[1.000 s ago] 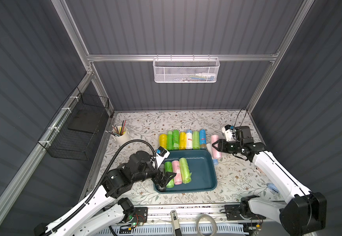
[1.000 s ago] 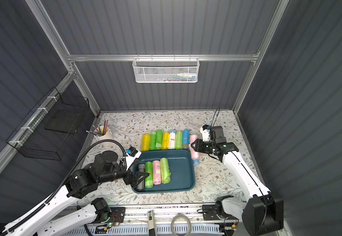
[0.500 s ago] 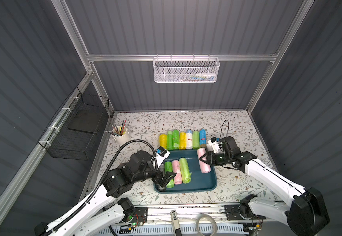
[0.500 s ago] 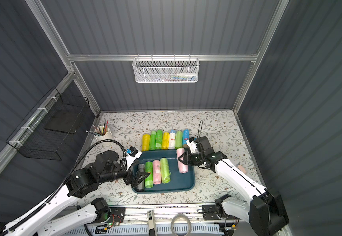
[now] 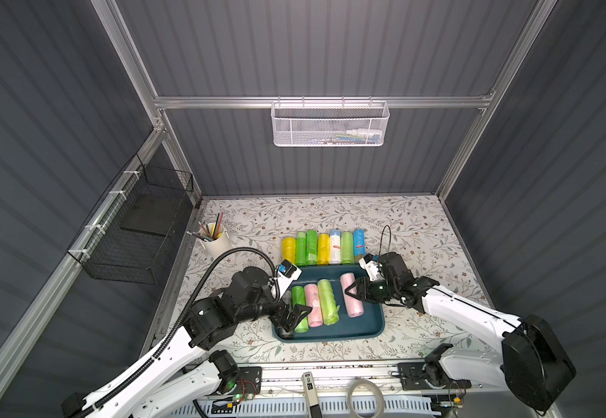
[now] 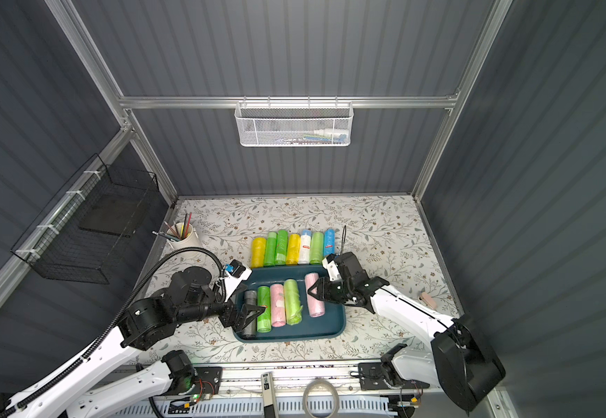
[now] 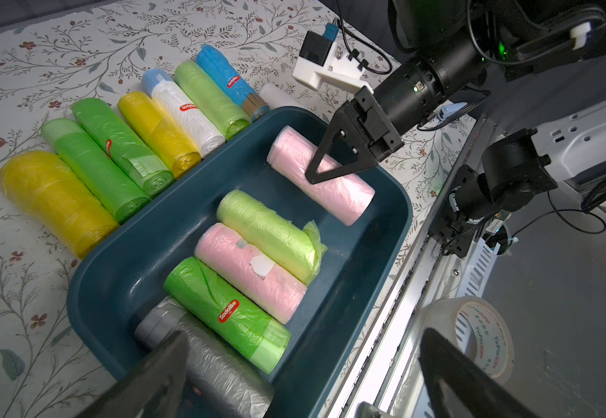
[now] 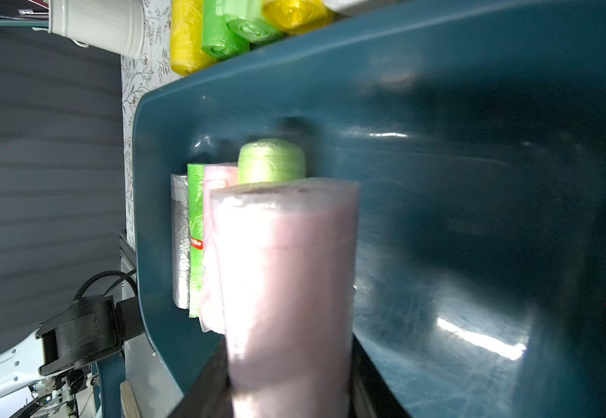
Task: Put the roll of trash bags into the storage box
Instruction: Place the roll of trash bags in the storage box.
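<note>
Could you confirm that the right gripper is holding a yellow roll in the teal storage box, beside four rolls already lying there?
Not quite: the left wrist view shows the roll in the right gripper is pink, not yellow. The rest stands: it is in the storage box, beside four rolls lying there: grey, green, pink and light green.

A storage box point(image 7: 128, 260) of smooth, glossy dark teal plastic catches bright highlights. The pink roll point(image 7: 345, 199) in it is thin, faintly wrinkled plastic film with a soft sheen. The table cover point(image 5: 330, 213) looks matt and flower-printed. The white mesh basket point(image 5: 330, 126) is painted metal, and the frame rail point(image 5: 214, 102) is dull silver metal.
</note>
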Robot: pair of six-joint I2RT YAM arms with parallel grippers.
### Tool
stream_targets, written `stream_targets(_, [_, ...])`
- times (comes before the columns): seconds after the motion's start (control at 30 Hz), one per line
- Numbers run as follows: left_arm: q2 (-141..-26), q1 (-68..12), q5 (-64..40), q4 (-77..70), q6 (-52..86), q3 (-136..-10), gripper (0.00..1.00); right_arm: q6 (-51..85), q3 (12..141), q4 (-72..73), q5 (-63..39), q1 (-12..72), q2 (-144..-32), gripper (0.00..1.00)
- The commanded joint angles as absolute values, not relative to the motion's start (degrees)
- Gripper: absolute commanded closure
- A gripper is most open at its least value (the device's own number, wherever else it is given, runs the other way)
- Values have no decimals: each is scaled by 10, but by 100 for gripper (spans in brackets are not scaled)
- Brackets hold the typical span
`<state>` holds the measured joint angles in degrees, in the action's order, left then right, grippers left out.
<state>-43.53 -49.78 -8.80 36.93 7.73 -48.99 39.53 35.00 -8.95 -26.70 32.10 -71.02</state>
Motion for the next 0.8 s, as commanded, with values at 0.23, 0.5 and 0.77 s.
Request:
stream_targets(0.23, [-432,-494,-92,382,82,-479,0,417,351,-33,-254,341,-745,60])
stream_targets(0.5, [-440,-494,-96,382,82,-478,0,415,350,-20,-244,348,-771,60])
stream_targets(0.77, [-461,-494,-111,382,82,-477,0,415,353,-14,-238,354,-793,60])
